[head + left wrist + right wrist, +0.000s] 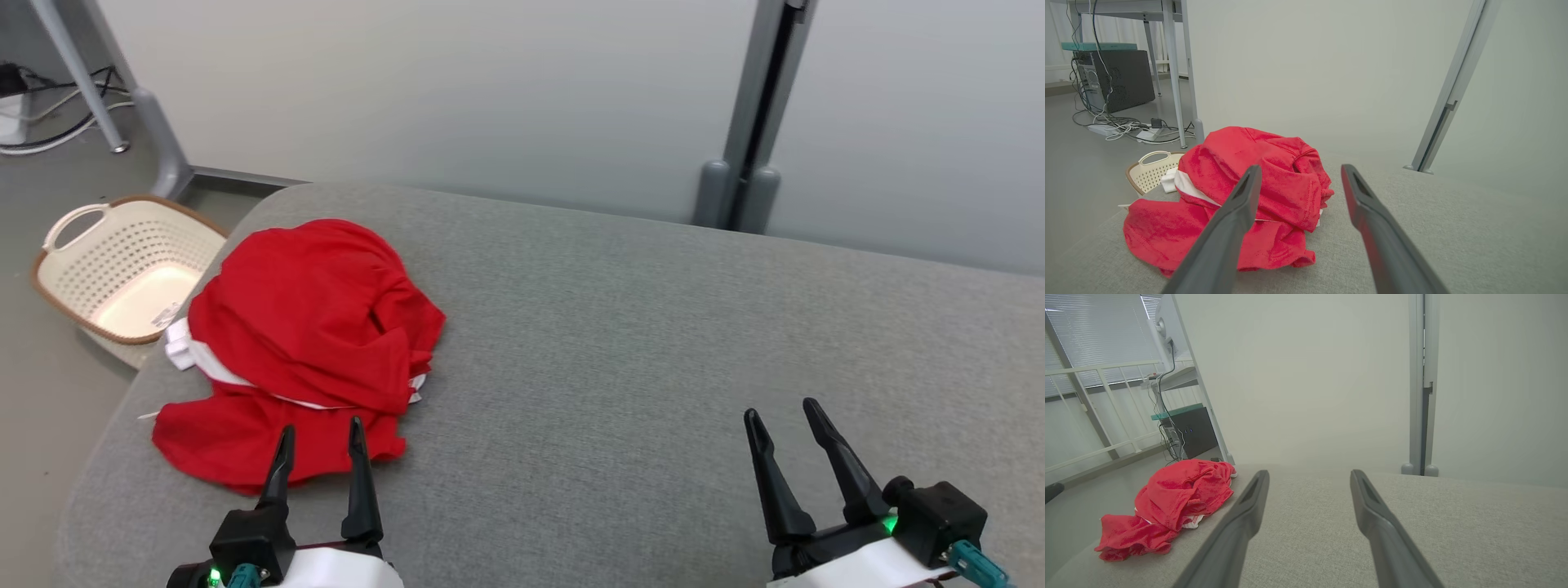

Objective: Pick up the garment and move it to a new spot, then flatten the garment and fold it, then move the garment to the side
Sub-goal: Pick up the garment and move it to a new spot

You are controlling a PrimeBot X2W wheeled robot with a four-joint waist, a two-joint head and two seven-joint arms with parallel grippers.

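While the red garment (306, 335) lies crumpled at the grey cushion's (653, 343) left end, the left gripper (320, 437) hangs just beside it, the right gripper (784, 418) well apart, both with fingers spread and empty, so pickup seems unbegun: lower and pinch.

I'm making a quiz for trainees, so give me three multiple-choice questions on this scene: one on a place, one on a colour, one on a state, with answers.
1. Where on the grey upholstered surface does the crumpled red fabric garment lie?
A. near its left end
B. in its middle
C. near its right end

2. What colour is the perforated plastic basket on the floor?
A. blue
B. cream with a brown rim
C. black

3. How do the left gripper and right gripper stand?
A. both open and empty
B. both shut
C. left shut on cloth

Answers:
1 A, the head view shows it at the left end.
2 B, its pale walls and brown rim show.
3 A, both wrist views show a gap between the fingers.
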